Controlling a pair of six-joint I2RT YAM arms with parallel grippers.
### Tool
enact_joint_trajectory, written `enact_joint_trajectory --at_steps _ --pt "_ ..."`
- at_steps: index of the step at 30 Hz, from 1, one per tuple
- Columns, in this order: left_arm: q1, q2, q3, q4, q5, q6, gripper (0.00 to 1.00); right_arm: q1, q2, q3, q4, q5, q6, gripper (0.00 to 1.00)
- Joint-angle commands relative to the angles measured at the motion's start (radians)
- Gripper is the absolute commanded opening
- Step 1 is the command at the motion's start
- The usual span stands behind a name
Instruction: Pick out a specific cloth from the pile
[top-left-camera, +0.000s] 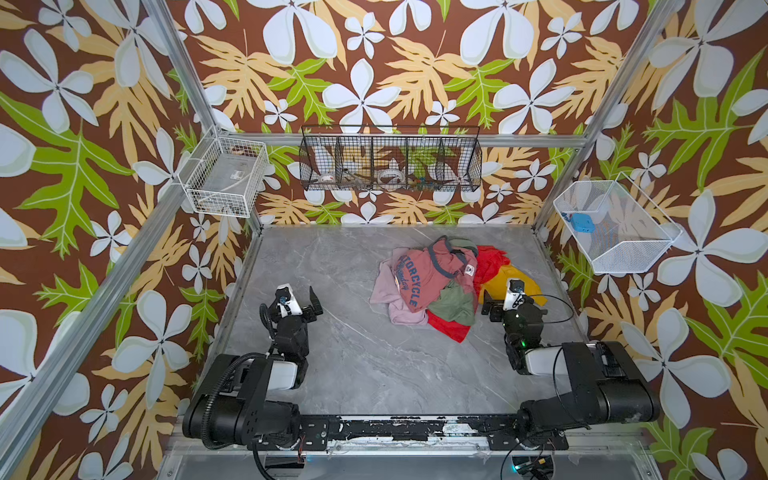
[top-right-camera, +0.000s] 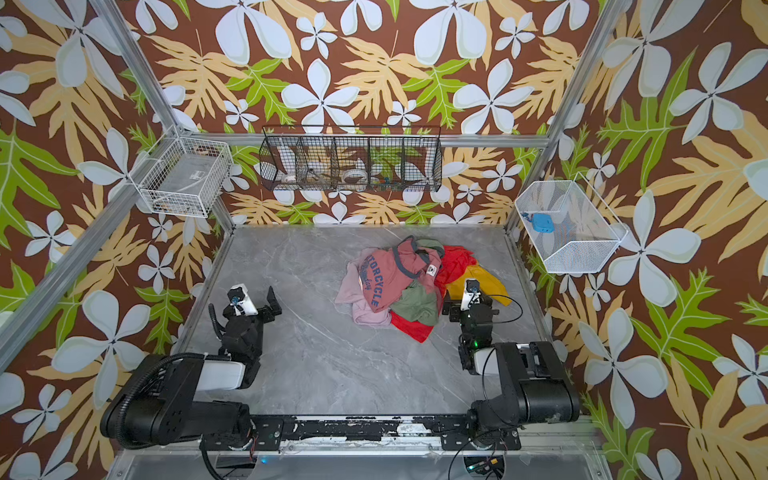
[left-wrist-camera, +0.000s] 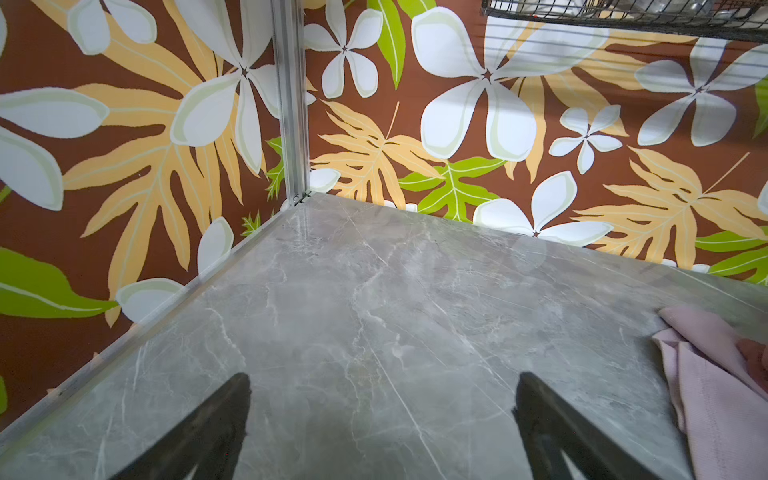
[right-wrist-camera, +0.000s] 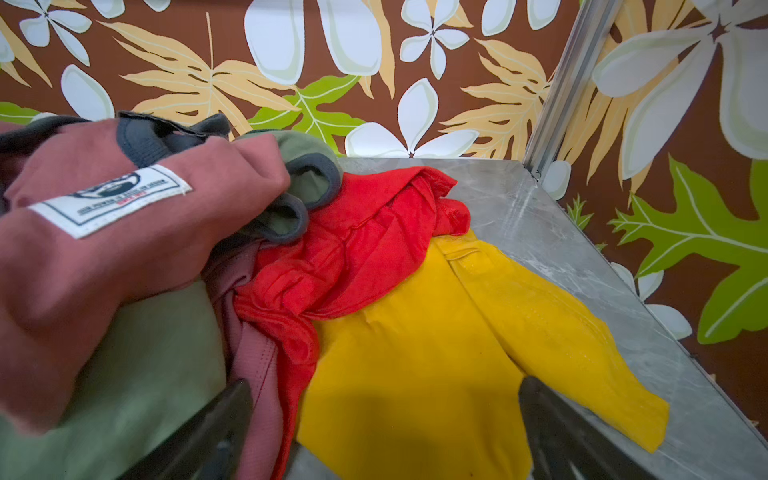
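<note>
The pile (top-left-camera: 428, 282) (top-right-camera: 392, 282) is heaped on the far right part of the grey marble table (top-left-camera: 353, 332). A salmon-pink shirt with blue lettering lies on top, over lilac, olive green and bright red cloths. The cloth (top-left-camera: 500, 277) (top-right-camera: 487, 277) (right-wrist-camera: 415, 345), plain mustard yellow, sticks out flat at the pile's right side, partly under the red cloth (right-wrist-camera: 357, 249). My right gripper (top-left-camera: 512, 298) (top-right-camera: 469, 298) (right-wrist-camera: 386, 382) hovers open just above the yellow cloth, with nothing between its fingers. My left gripper (top-left-camera: 296, 297) (top-right-camera: 254, 297) (left-wrist-camera: 383, 378) stands open over bare table, left of the pile, whose lilac edge (left-wrist-camera: 715, 374) is seen in the left wrist view.
A black wire basket (top-left-camera: 390, 162) hangs on the back wall. A white wire basket (top-left-camera: 226, 178) is mounted at the left corner. A white mesh basket (top-left-camera: 615, 226) holding a blue item is on the right wall. Aluminium posts stand at the table's far corners.
</note>
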Motion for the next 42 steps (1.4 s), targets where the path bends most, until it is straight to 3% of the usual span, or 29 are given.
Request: enact_joint_trajectory --at_steps 1,33,38,40,42 --pt "0.002 0.001 0.003 0.033 -0.002 0.007 1.0 0.001 -0.004 -0.001 0.02 0.013 -0.001 0.99" --pt "0.002 -0.001 0.003 0.032 -0.002 0.007 1.0 0.001 -0.004 -0.002 0.02 0.012 -0.001 1.0" --pt "0.002 -0.008 0.005 0.024 -0.012 0.006 1.0 0.002 -0.008 -0.007 0.03 0.004 -0.004 0.94" --pt "0.002 -0.052 0.033 -0.059 -0.026 -0.004 1.0 0.002 -0.047 0.027 -0.051 0.007 -0.004 0.96" --pt "0.002 -0.116 0.095 -0.235 -0.031 -0.013 1.0 -0.005 -0.114 0.136 -0.306 0.019 0.035 1.0"
